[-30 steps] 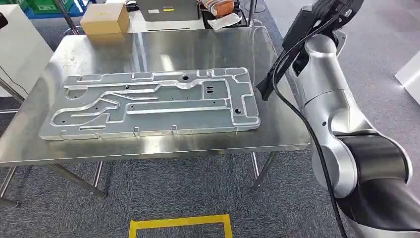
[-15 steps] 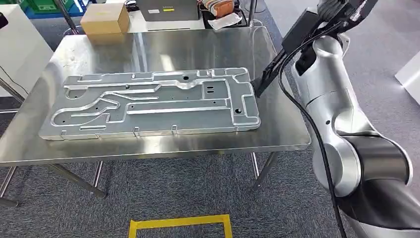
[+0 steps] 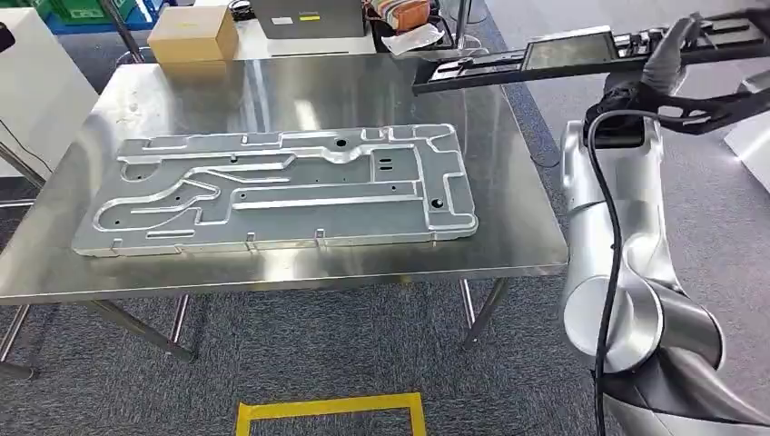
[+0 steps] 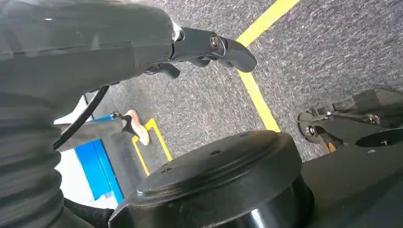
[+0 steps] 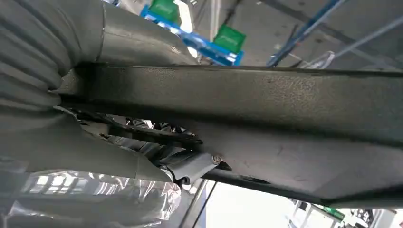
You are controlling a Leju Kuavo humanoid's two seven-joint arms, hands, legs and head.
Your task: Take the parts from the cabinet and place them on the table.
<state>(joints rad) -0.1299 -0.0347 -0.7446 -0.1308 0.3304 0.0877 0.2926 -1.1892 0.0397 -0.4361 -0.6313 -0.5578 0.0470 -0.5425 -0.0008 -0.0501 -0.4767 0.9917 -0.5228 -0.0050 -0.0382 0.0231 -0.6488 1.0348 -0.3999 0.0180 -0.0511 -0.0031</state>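
Above the counter [image 3: 508, 245], right hand [image 5: 71, 118] fingers clamped around a long dark part [image 3: 508, 64]; left hand [image 4: 209, 47] fingers curled, empty.

I see a steel table [image 3: 508, 245] on grey carpet [image 3: 318, 354] marked with yellow tape [image 3: 331, 406], a cardboard box [image 3: 192, 34] at its far edge, green crates [image 3: 82, 11] beyond.

The long dark flat metal part [image 3: 581, 53] ran off the head view's right edge, so its far end went unseen. In the right wrist view the same dark part [image 5: 247, 99] hid most of the right hand [image 5: 71, 123] — its fingers could not be made out. The steel surface [image 3: 272, 272] was cut off at the left edge.
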